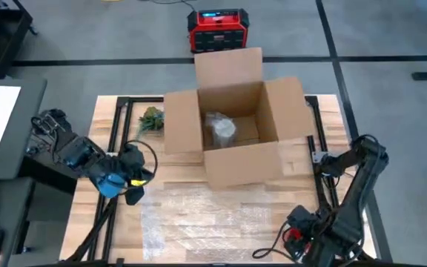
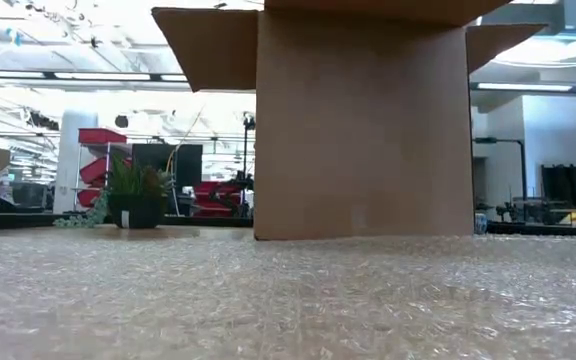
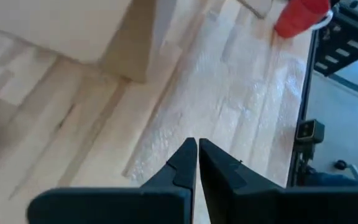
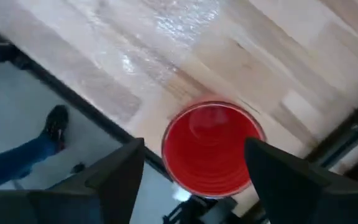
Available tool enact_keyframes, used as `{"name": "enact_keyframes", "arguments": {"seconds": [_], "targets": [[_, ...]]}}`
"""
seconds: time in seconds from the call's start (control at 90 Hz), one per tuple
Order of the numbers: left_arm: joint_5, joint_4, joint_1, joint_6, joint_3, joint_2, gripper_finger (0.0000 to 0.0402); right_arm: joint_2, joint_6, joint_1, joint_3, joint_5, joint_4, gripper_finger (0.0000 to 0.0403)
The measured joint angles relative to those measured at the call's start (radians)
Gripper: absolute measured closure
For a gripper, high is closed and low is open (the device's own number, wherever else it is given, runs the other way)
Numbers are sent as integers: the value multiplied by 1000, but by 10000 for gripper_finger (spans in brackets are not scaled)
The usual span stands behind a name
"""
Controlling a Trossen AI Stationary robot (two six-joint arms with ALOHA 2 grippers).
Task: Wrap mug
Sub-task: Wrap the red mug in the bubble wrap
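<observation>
The right gripper (image 4: 194, 163) has its fingers spread wide on either side of a red mug (image 4: 211, 148) at the surface's (image 1: 184, 185) near right corner. The left gripper's (image 3: 197, 154) fingers are pressed together, empty.

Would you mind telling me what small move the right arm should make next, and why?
Probably lower the right gripper and close on the red mug: its fingers stand open on either side of the mug, which sits upright at the table's edge, off the bubble wrap. The left gripper is shut, waiting over the wrap.
</observation>
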Motion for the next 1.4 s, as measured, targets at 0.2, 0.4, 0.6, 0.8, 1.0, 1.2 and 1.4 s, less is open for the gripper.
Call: {"name": "enact_keyframes", "arguments": {"seconds": [0.2, 0.4, 0.6, 0.8, 1.0, 1.2, 1.4], "targets": [[0, 45, -75, -92, -109, 0, 402, 89, 110, 15, 0, -69, 31, 138], [-1, 103, -106, -112, -151, 0, 402, 106, 147, 31, 0, -75, 37, 138], [-28, 145, -113, -60, -151, 0, 402, 79, 176, 61, -128, -114, 105, 141], [-32, 144, -113, -58, -151, 0, 402, 13, 200, 67, -255, -144, 310, 143], [-33, 148, -119, -74, -151, 0, 402, 13, 176, 48, -259, -143, 303, 143], [-33, 149, -119, -69, -151, 0, 402, 11, 55, -2, -259, -156, 299, 143], [-33, 150, -119, -62, -151, 0, 402, -24, 17, -41, -229, -166, 314, 143]]}}
